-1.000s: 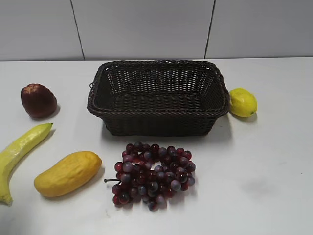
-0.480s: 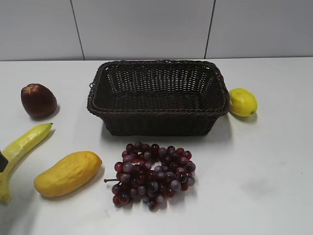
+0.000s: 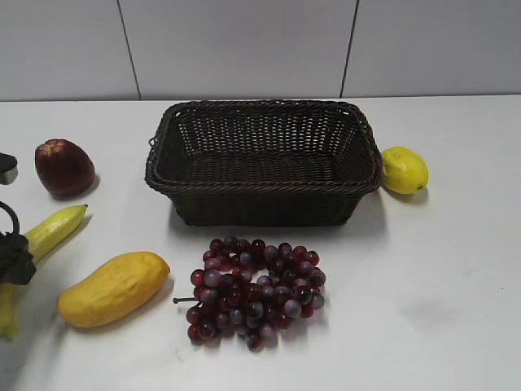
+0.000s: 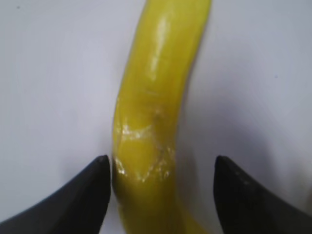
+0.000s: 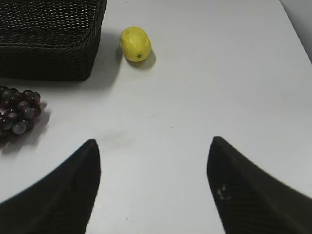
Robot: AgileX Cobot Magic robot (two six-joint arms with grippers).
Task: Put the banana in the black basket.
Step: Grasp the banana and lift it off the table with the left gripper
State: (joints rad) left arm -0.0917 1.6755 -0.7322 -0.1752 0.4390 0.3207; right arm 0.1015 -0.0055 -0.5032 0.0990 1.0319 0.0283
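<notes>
The banana [image 3: 50, 230] lies on the white table at the far left, long, yellow, with a greenish tip. My left gripper [image 3: 11, 259] is over its middle at the left edge of the exterior view. In the left wrist view the banana [image 4: 153, 117] runs between the two open jaws [image 4: 161, 168]; the left jaw touches it, the right jaw stands apart. The black basket [image 3: 264, 189] stands empty at the table's centre back. My right gripper [image 5: 153, 151] is open and empty above bare table, out of the exterior view.
A yellow-orange mango [image 3: 112, 287] lies right of the banana. Dark red grapes [image 3: 254, 290] lie in front of the basket. A dark red apple [image 3: 63, 167] sits at the back left. A lemon [image 3: 404, 169] sits right of the basket; it also shows in the right wrist view [image 5: 135, 44].
My left gripper has come in from the left edge and now sits over the banana's middle. The banana and the other things have not moved.
</notes>
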